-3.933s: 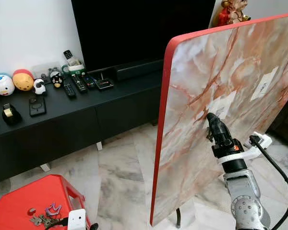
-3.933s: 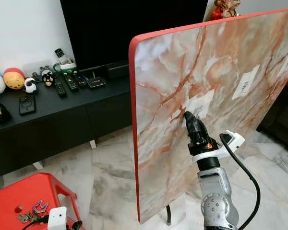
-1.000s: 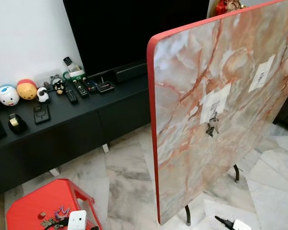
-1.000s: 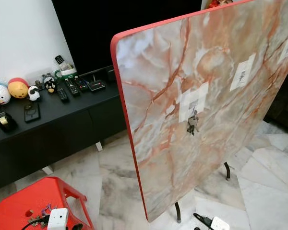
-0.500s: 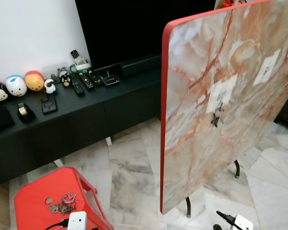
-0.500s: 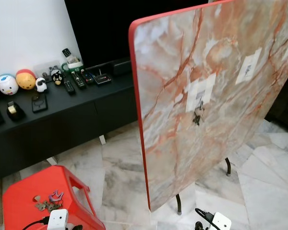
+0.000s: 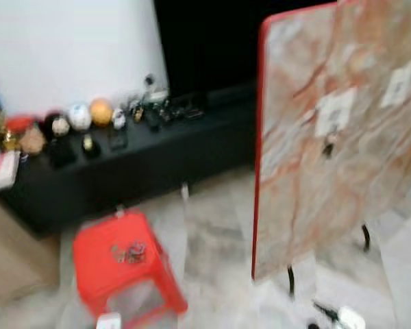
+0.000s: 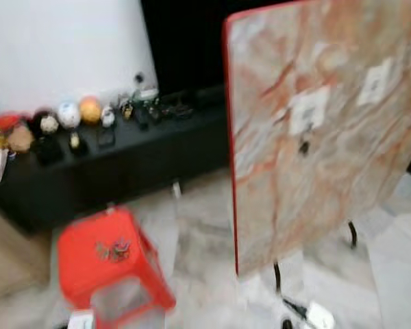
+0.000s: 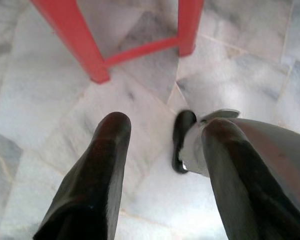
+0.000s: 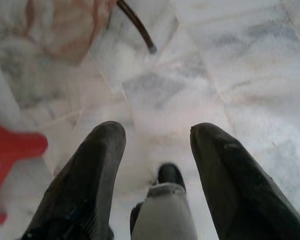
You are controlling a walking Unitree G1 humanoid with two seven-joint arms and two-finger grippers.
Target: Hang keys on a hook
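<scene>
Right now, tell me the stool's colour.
Red: the stool shows best in the left eye view.

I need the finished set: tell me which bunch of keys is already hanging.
The keys under the nearer white patch on the upright marble board; the other bunch lies on the red stool.

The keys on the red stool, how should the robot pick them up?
Probably from straight above: the keys lie flat in a small heap on the red stool, so nothing sticks up sideways. Pinch across the heap's middle. The picture is too blurred to pick out a ring. Both hands hang open over the floor.
</scene>
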